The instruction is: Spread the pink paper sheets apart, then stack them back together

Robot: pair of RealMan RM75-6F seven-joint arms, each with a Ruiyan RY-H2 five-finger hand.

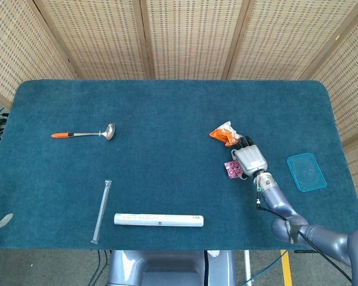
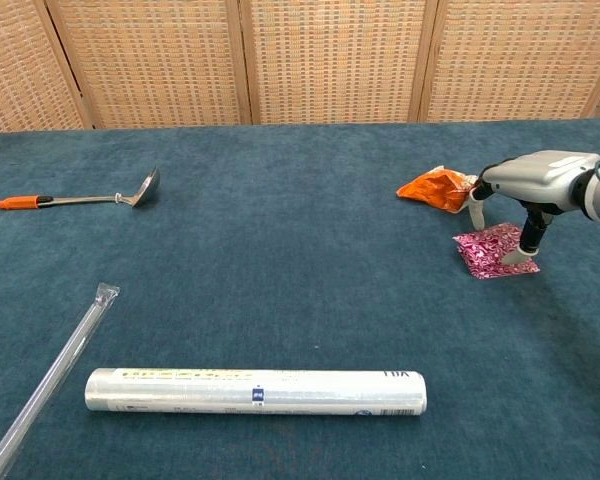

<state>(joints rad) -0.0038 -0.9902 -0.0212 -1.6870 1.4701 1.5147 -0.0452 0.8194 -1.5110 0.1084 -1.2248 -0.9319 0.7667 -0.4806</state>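
**Pink paper under the right hand on the blue table**

Woven tan screens (image 1: 191, 36) stand behind a big table with a dark blue fuzzy cloth (image 1: 167, 107) on top.

From the middle of the table, the small stack of shiny pink patterned paper sheets (image 2: 490, 250) lies at about 4 o'clock in the head view. The sheets lie flat on the cloth and look like one neat pile. You cannot tell how many sheets there are.

Over them is the right hand (image 2: 528, 182), grey and white. It hangs palm down above the pink paper. Its fingers (image 2: 529, 240) point down, and one fingertip presses on the right side of the paper. Another finger reaches down at the far edge of the paper, but you cannot tell if it touches. The hand does not lift or pinch the paper; it only pushes on it from above.

Just past the pink paper, toward 12 o'clock from it, lies a crumpled orange snack wrapper (image 2: 432, 187). At 3 o'clock from the hand is a flat teal plastic lid (image 1: 305, 171), well apart.

Way over at 9 o'clock lies a metal ladle with an orange handle (image 1: 83, 134). Near the front edge, at about 6 o'clock, lies a long white roll in clear wrap (image 2: 255, 390). Beside it, at 7 o'clock, lies a thin clear plastic tube (image 2: 52, 375).

At the far left edge of the head view, two pale fingertips of the left hand (image 1: 0, 220) peek in, spread apart, holding nothing you can see.
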